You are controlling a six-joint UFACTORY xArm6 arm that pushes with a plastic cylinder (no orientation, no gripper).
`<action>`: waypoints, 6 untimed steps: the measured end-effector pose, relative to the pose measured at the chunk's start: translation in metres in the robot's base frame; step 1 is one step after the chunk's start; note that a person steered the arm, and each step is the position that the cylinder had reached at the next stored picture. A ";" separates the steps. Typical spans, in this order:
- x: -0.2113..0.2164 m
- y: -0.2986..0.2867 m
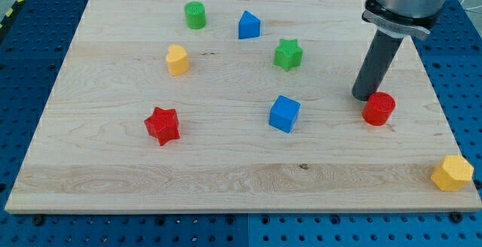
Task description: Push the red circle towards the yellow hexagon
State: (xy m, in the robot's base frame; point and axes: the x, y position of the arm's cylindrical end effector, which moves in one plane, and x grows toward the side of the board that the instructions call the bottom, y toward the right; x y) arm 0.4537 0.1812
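My tip (367, 96) sits touching the red circle (379, 108) at its upper left, no gripper to open or close. Yellow hexagon (453, 172) waits at the board's (226, 179) bottom-right corner, bare wood between them.

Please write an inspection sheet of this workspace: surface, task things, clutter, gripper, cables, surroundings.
Surface: wooden board, flat, pale.
Job's things: red circle at the view's right; yellow hexagon at the board's bottom right corner.
Clutter: red star, blue cube, green star, blue triangular block, green circle, yellow block.
Grippers: none; my tip sits just up-left of the red circle, touching or nearly so.
Cables: a thin pale one at the top-right corner, off the board.
Surroundings: blue perforated table around the board.
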 end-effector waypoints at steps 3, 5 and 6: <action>0.020 0.000; 0.039 0.000; 0.050 0.000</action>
State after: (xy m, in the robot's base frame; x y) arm 0.5036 0.1812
